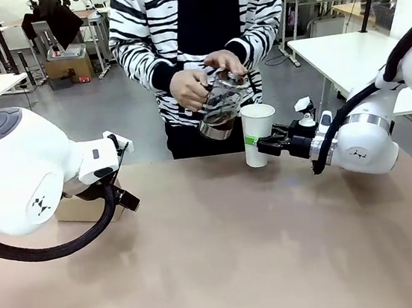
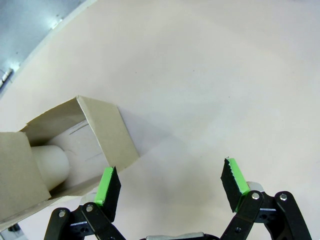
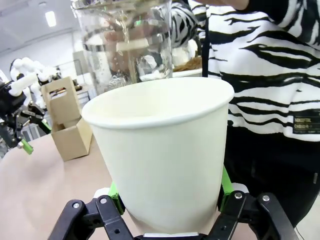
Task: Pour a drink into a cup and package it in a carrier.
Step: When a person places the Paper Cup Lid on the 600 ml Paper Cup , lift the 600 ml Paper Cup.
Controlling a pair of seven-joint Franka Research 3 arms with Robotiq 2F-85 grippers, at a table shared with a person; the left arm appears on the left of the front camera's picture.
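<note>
The white paper cup (image 1: 258,132) (image 3: 160,150) stands upright at the table's far edge, and my right gripper (image 1: 269,145) (image 3: 170,200) is shut on its lower part from the right. The person's hands hold a glass pitcher (image 1: 219,106) (image 3: 125,45) tilted just left of the cup's rim. The dark drink (image 1: 218,121) lies in the pitcher's bottom, and no stream shows. The brown cardboard carrier (image 1: 85,208) (image 2: 60,150) (image 3: 67,125) sits at the table's left. My left gripper (image 1: 127,200) (image 2: 171,185) hovers open just beside it, holding nothing.
A white rounded object (image 2: 50,165) sits inside the carrier. The tan table (image 1: 226,257) stretches wide between the arms. The person in a striped top (image 1: 197,20) stands close at the far edge. My left arm's bulky body (image 1: 20,173) hides part of the carrier.
</note>
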